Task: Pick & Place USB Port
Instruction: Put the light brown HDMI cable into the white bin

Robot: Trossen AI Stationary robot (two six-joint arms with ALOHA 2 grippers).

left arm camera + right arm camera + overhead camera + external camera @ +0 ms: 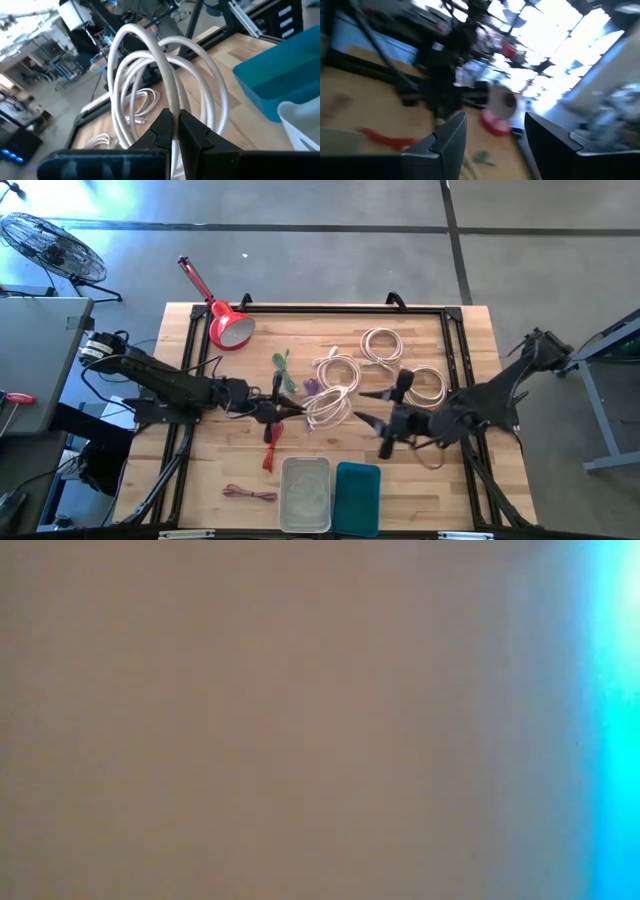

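Evidently ready for carrying to the clear bin (306, 492), the left gripper (173, 131) pinches a white coiled USB cable (167, 80) mid-table, lifting its loops, while the right gripper (380, 408) waits beside it, fingers partly open.
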